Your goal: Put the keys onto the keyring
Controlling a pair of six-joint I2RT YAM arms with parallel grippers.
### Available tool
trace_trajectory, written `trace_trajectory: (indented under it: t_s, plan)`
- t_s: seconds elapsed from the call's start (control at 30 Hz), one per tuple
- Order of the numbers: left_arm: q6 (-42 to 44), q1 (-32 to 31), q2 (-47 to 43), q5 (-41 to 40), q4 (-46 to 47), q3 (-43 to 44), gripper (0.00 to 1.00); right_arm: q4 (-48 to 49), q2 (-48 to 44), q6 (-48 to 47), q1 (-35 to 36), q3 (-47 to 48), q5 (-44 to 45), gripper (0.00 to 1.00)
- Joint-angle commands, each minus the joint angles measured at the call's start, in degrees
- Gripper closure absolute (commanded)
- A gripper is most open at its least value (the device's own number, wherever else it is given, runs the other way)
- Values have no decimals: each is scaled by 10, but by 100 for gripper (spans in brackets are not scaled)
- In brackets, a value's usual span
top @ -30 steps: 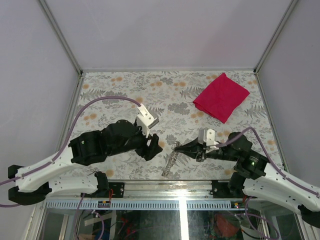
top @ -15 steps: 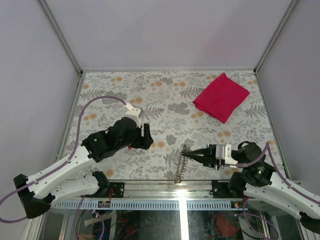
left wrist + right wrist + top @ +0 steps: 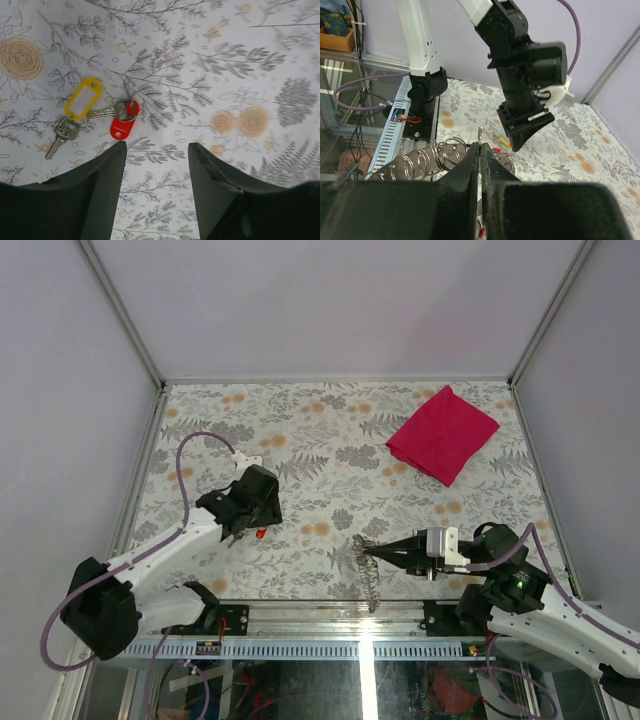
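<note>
Right gripper [image 3: 480,146] clamped tight on keyring [image 3: 434,159], coil of rings at near table edge; left gripper [image 3: 156,147] partly spread, holding nothing, above red key [image 3: 123,121], yellow key [image 3: 83,98] on floral table [image 3: 240,60]; red cloth [image 3: 442,433] far right

Soft, even light is falling from above across the worktop [image 3: 330,440], throwing only faint, blurred shadows beside the left arm [image 3: 160,550]. The red cloth [image 3: 443,433] near the far right corner is showing saturated, with no hot spots. A white streak of glare is running down the glass panel [image 3: 300,670] below the near edge.

In the left wrist view the floral print and the keys [image 3: 122,111] are reading sharp, while the fingers [image 3: 75,200] of the left gripper [image 3: 156,150] are showing dark and soft-edged. In the right wrist view the right gripper [image 3: 480,150] is filling the bottom as a black, defocused mass. The keyring [image 3: 437,157] is glinting there, and the background is coming through crisp.
</note>
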Motion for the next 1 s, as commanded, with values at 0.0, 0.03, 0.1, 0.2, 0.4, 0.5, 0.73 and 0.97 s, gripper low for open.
trace_trajectory:
  t_s: [0.0, 0.03, 0.1, 0.2, 0.4, 0.5, 0.73, 0.97]
  plan:
    - [-16, 4, 49, -52, 66, -21, 47, 44, -11, 23, 3, 11, -6, 100]
    - [-12, 5, 61, -56, 72, -22, 49, 43, -11, 26, 3, 11, -8, 100]
    - [-3, 10, 84, -60, 81, -21, 52, 43, -10, 31, 3, 10, -12, 100]
    - [12, 18, 113, -57, 99, -20, 56, 42, -11, 35, 2, 11, -14, 100]
    - [39, 38, 152, -52, 124, -17, 58, 39, -11, 39, 3, 13, -21, 100]
    - [48, 53, 165, -42, 133, -15, 60, 39, -9, 42, 3, 14, -24, 100]
    - [64, 74, 191, -23, 153, -8, 68, 40, -4, 43, 2, 14, -29, 100]
    - [68, 79, 207, -8, 162, -8, 74, 35, -6, 45, 2, 14, -29, 100]
